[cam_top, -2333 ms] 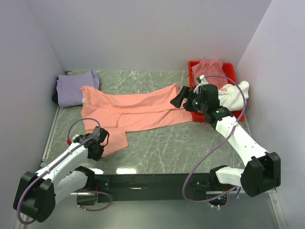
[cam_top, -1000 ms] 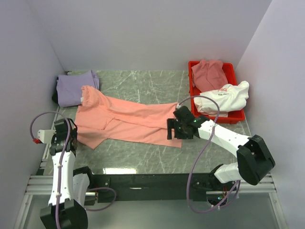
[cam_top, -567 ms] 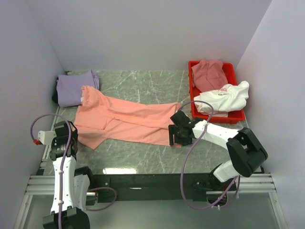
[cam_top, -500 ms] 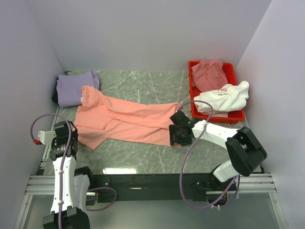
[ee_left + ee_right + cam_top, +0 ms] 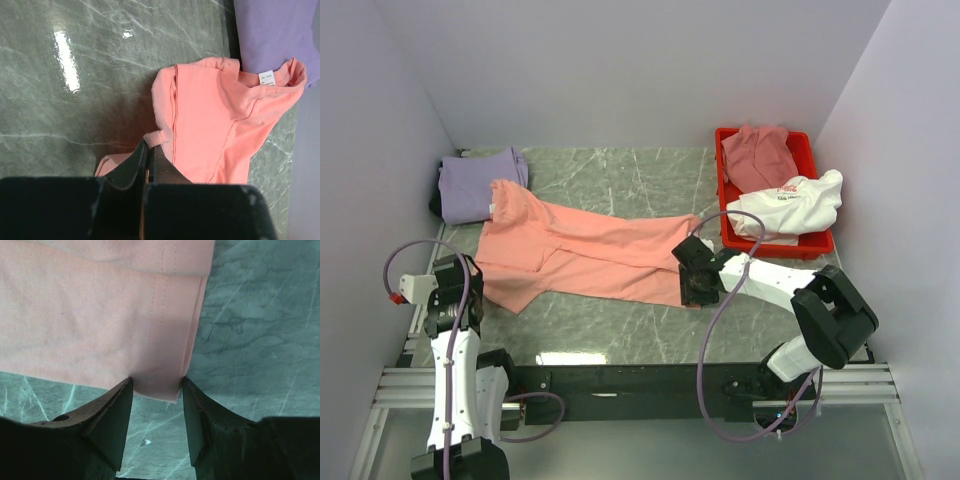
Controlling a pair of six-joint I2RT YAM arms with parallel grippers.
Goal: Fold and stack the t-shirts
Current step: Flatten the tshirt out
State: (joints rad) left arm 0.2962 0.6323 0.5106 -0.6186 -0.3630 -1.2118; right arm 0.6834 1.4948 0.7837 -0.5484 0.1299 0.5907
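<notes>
Marble tabletop (image 5: 620, 175), pale walls (image 5: 620, 70) — left tool (image 5: 148, 146) pinches salmon t-shirt (image 5: 590, 245); right tool (image 5: 156, 385) half open.

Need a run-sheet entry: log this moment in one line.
left gripper: shut on pink tee edge | right gripper: open, straddling hem corner

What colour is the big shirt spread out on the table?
Plain salmon-pink. The shirt shows best in the top view.
</notes>
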